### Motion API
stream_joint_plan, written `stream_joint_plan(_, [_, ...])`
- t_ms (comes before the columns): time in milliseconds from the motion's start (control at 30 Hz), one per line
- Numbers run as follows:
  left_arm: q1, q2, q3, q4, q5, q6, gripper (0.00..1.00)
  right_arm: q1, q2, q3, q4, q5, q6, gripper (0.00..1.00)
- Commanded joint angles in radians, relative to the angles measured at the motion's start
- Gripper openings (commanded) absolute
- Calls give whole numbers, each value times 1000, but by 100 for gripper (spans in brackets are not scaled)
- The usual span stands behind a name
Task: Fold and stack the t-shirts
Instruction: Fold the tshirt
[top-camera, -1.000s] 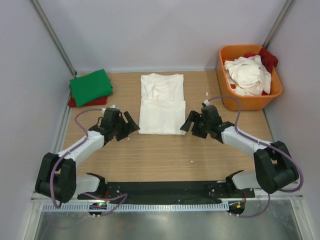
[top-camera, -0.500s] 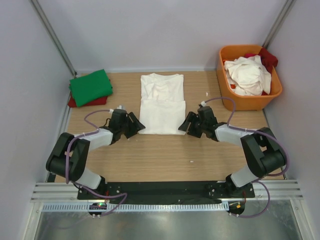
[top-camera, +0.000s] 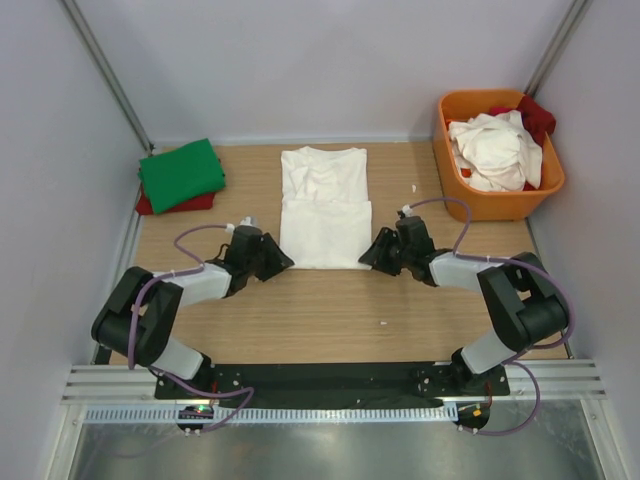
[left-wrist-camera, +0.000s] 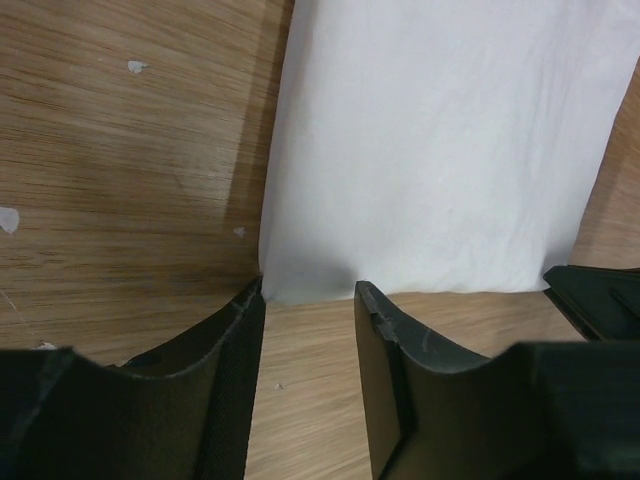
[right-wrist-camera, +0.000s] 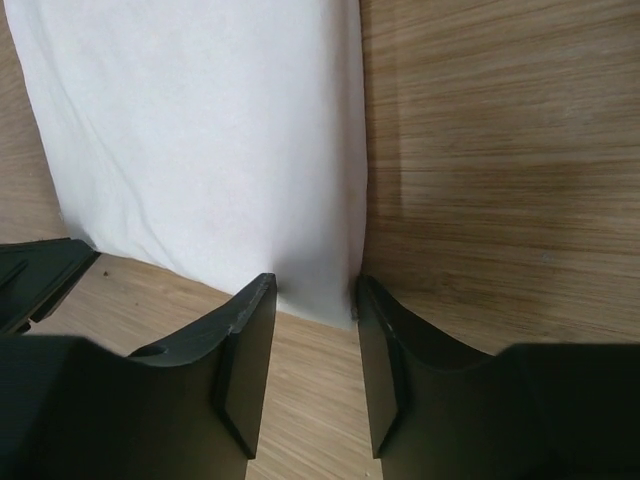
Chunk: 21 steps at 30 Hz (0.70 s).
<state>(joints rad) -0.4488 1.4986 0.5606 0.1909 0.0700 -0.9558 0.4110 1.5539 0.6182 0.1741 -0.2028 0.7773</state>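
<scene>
A white t-shirt (top-camera: 323, 207) lies partly folded in a long strip on the middle of the table. My left gripper (top-camera: 278, 260) is open, low on the table at the shirt's near left corner (left-wrist-camera: 290, 285); the corner lies between its fingertips. My right gripper (top-camera: 368, 254) is open at the near right corner (right-wrist-camera: 335, 300), also with the cloth between its fingertips. A folded green t-shirt (top-camera: 180, 173) lies on a folded red one (top-camera: 170, 205) at the far left. More white and red shirts (top-camera: 497, 148) fill the tub.
An orange plastic tub (top-camera: 497, 205) stands at the far right. Grey walls close in the table on the left, the right and the back. Small white specks (top-camera: 383, 323) dot the wooden tabletop (top-camera: 330, 320).
Both arms have dropped and moved inward toward the shirt's near corners. The grippers now sit at the hem corners, open. The shirt has not moved.
</scene>
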Motion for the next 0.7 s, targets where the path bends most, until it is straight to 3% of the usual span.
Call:
stream_joint_plan(0, [-5, 20, 1, -47, -50, 29, 41, 3, 25, -32, -39, 3, 2, 44])
stream_joint_plan(67, [-5, 32, 10, -47, -56, 41, 33, 2, 31, -37, -35, 6, 1, 34])
stream_joint_plan(100, [-5, 37, 12, -45, -62, 43, 18, 5, 35, -38, -32, 2, 4, 30])
stream_joint_plan(167, [-5, 46, 19, -45, -62, 52, 1, 3, 40, -40, -27, -4, -1, 15])
stream_joint_plan(267, [-13, 26, 24, -57, -52, 55, 0, 3, 25, -43, -35, -18, -6, 1])
stream_joint_plan(467, [-122, -193, 22, -295, -199, 62, 0, 8, -156, -69, -195, 14, -30, 1])
stream_joint_plan(667, [-251, -432, 16, -560, -297, -43, 0, 46, -435, -95, -427, 34, -46, 1])
